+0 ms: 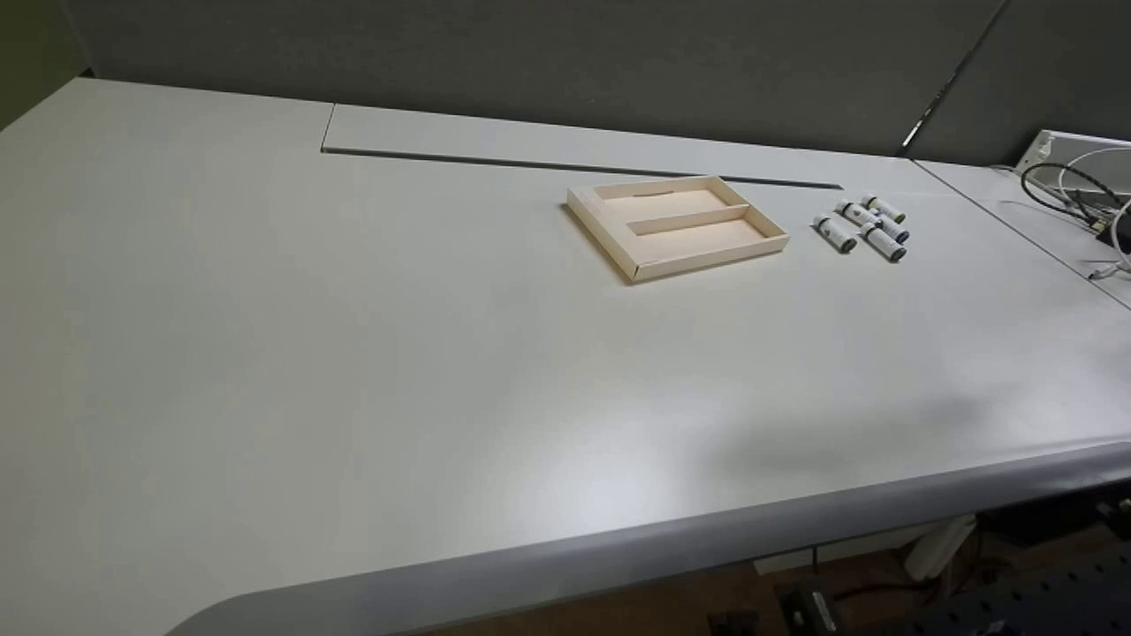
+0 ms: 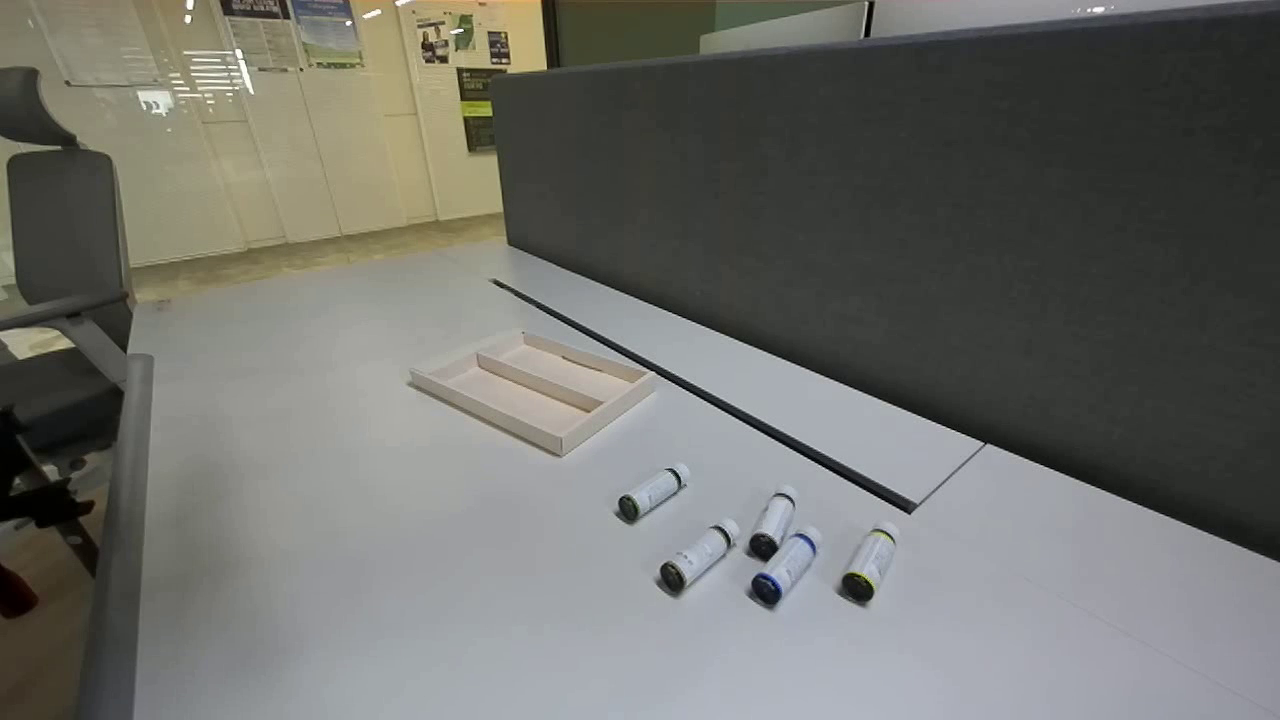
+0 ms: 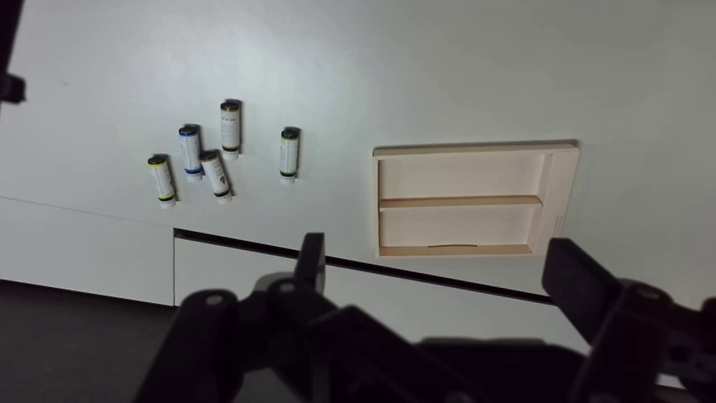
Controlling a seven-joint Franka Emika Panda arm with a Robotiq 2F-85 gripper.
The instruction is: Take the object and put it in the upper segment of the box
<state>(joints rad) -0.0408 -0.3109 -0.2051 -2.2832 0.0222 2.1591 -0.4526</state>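
Observation:
Several alike white cylindrical pieces with black ends and coloured bands lie on their sides on the desk; which one is the object I cannot tell. The piece nearest the box shows in both exterior views (image 1: 833, 233) (image 2: 653, 492) and in the wrist view (image 3: 288, 155). The box (image 1: 711, 259) is a shallow pale wooden tray beside them, also in an exterior view (image 2: 488, 412) and the wrist view (image 3: 475, 149). Its divider (image 3: 458, 202) splits it into two long compartments, both empty. My gripper (image 3: 438, 264) is wide open with nothing between its fingers, above the desk; neither exterior view shows it.
A dark grey partition (image 1: 530, 71) stands along the desk's back edge, also in an exterior view (image 2: 880, 250). A black slot (image 2: 700, 388) runs behind the box. Cables (image 1: 1082, 199) lie at one end. A chair (image 2: 65, 230) stands beyond the desk's front edge.

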